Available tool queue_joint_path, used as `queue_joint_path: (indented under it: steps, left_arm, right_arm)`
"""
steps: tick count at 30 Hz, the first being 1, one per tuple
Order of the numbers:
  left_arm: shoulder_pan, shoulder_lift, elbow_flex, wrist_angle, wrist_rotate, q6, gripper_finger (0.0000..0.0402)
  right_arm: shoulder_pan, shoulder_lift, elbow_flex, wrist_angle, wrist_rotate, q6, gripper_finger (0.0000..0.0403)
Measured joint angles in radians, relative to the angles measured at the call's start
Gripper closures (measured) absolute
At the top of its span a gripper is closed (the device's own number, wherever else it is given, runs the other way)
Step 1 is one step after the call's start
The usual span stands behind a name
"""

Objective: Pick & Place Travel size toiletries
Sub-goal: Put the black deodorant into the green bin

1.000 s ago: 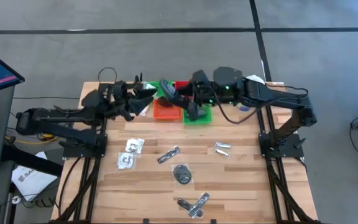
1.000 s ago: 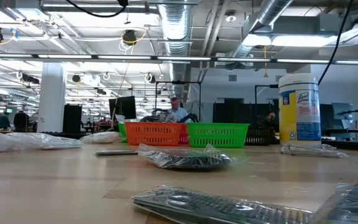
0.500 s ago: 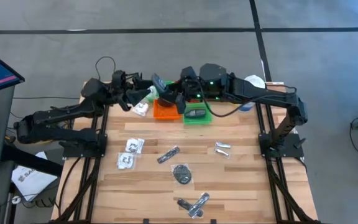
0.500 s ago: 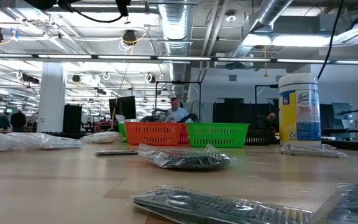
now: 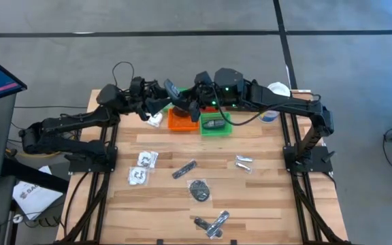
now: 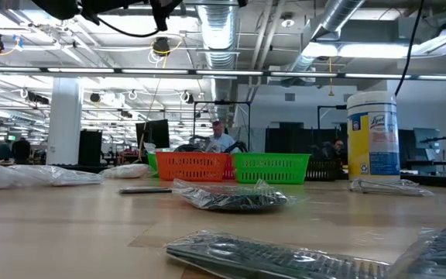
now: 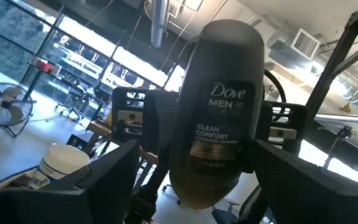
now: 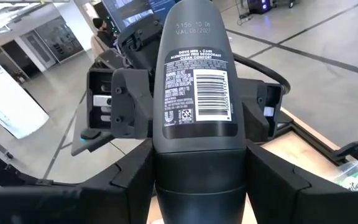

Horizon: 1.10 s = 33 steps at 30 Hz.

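Observation:
A dark grey Dove Men deodorant stick hangs in the air above the far trays, with my right gripper shut on it. In the high view the stick lies between the two arms. My left gripper faces it from the table's left, open. Its fingers stand on either side of the stick, with a gap showing. Clear packets, silvery sachets and a dark oval lie flat on the wooden table. My right gripper pinches the stick's two narrow sides between its two fingers, on the half of the stick nearer the wrist. The fingers come about level from the table's right and lie along the stick. The stick is lifted clear, its barcode label facing my right wrist.
An orange tray and a green tray holding a dark item stand under the grippers at the far side. A tall white canister stands at the far right. More packets lie near the front edge.
My right gripper has carried the deodorant stick toward the table's left and a little down, still clear of the trays. My left arm has swung toward the far edge and its wrist has rolled; its open fingers now stand around the stick.

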<state>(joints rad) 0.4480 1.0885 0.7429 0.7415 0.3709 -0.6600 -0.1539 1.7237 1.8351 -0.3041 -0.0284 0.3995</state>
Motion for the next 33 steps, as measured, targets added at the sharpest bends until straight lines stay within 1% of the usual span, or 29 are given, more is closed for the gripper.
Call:
queue_joint_path:
  steps: [7,10,12,16,20,22,25,33]
  left_arm:
    - [0.003,0.0,0.013,0.015,-0.005,0.077,0.01]
    - [0.003,0.0,0.023,0.015,-0.005,0.081,0.0092]
    - [0.003,0.0,0.033,0.016,-0.01,0.087,0.008]
    - [0.003,0.026,0.059,0.009,-0.017,0.081,0.0044]
    - [-0.007,0.083,0.084,0.001,0.022,0.044,0.0012]
    - [-0.022,0.101,0.093,0.008,0.026,0.042,0.0004]
    - [-0.03,0.113,0.108,0.017,0.026,0.054,0.0007]
    - [-0.025,0.11,0.117,0.017,0.024,0.053,0.0032]
  right_arm:
    - [0.001,0.0,0.0,-0.001,-0.001,0.01,0.0207]
    - [0.002,0.0,0.0,-0.002,-0.001,0.01,0.0207]
    - [0.002,0.0,0.0,-0.001,-0.002,0.011,0.0207]
    - [0.002,0.0,0.0,-0.001,-0.002,0.013,0.0207]
    - [0.004,0.0,0.0,-0.003,-0.001,0.012,0.0207]
    - [0.005,-0.001,0.0,-0.01,-0.002,0.013,0.0207]
    - [0.005,-0.001,0.0,-0.007,-0.002,0.018,0.0207]
    - [0.008,-0.001,0.0,-0.01,-0.001,0.024,0.0207]
